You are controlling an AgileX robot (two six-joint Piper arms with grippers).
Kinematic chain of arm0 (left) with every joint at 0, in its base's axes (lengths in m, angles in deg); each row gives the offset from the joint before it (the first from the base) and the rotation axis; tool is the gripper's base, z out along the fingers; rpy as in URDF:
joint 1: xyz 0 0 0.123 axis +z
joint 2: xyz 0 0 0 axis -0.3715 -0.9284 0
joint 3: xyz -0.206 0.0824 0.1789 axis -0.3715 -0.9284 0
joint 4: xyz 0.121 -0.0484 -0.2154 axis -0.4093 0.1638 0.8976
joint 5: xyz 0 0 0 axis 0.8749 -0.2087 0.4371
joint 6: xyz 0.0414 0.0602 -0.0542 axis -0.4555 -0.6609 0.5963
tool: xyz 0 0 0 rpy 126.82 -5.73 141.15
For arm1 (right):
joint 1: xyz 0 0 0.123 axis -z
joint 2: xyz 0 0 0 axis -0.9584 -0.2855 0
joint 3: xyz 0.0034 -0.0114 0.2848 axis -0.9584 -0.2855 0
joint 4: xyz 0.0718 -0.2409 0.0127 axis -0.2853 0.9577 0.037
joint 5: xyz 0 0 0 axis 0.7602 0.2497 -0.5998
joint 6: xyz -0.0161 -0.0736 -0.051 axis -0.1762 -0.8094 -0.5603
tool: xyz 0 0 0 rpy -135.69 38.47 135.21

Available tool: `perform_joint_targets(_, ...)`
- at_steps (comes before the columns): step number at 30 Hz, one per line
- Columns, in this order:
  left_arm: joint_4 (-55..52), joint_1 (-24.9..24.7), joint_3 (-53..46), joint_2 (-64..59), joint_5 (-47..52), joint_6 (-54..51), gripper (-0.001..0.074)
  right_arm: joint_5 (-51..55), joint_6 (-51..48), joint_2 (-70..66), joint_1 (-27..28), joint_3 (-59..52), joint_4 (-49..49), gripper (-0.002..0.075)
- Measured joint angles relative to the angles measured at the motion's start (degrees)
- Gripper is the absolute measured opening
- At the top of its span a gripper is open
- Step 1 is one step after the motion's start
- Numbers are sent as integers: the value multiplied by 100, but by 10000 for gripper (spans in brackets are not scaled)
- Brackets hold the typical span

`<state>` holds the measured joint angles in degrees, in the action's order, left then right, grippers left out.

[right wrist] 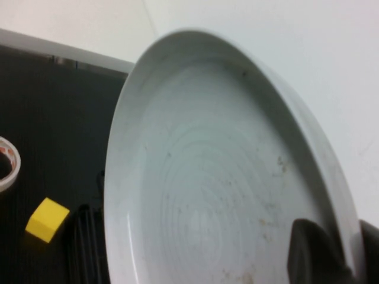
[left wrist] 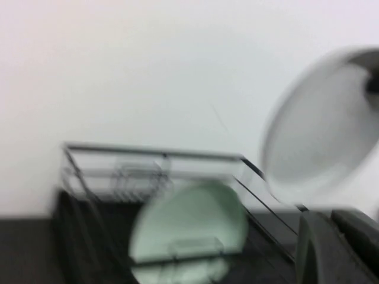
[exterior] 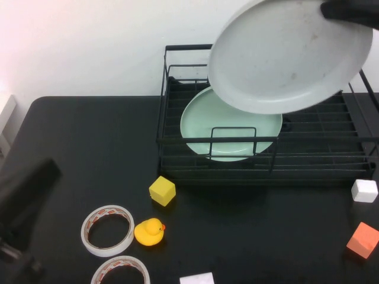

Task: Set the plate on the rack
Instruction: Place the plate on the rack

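The pale grey-white plate [exterior: 284, 56] hangs tilted in the air above the back right of the black wire rack [exterior: 308, 155]. My right gripper [exterior: 349, 9] is shut on its upper right rim. In the right wrist view the plate [right wrist: 207, 195] fills the frame and my right gripper [right wrist: 346, 260] pinches the rim, one finger on each side. A mint green plate [exterior: 219, 127] stands leaning in the rack's left half. My left gripper [exterior: 15, 251] is high above the table's near left, far from the rack. The left wrist view shows the rack [left wrist: 148, 152], the mint plate [left wrist: 189, 225] and the raised plate [left wrist: 323, 130].
In front of the rack lie a yellow cube [exterior: 162, 190], a yellow rubber duck [exterior: 149, 231] and two tape rolls [exterior: 107, 229] [exterior: 120, 272]. A white cube [exterior: 364, 190] and an orange cube [exterior: 362, 239] sit at the right; a white piece [exterior: 196, 278] lies at the front edge.
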<state>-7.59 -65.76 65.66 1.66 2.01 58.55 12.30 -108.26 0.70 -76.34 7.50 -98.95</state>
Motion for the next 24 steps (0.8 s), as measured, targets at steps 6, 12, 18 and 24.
perform_joint_targets(6, -486, 0, -3, 0, 313, -346, 0, 239, 0, -380, -80, 608, 14, 93)
perform_joint_targets(12, -499, 0, -3, 0, -146, -455, -1, 403, 0, -848, -420, 1128, 756, 93)
perform_joint_targets(18, -441, 0, -26, 0, -185, -474, -1, 347, 0, -1401, -672, 1466, 1307, 93)
perform_joint_targets(24, -278, 0, -29, 0, -185, -474, -1, -276, -150, -1792, -926, 1510, 1392, 93)
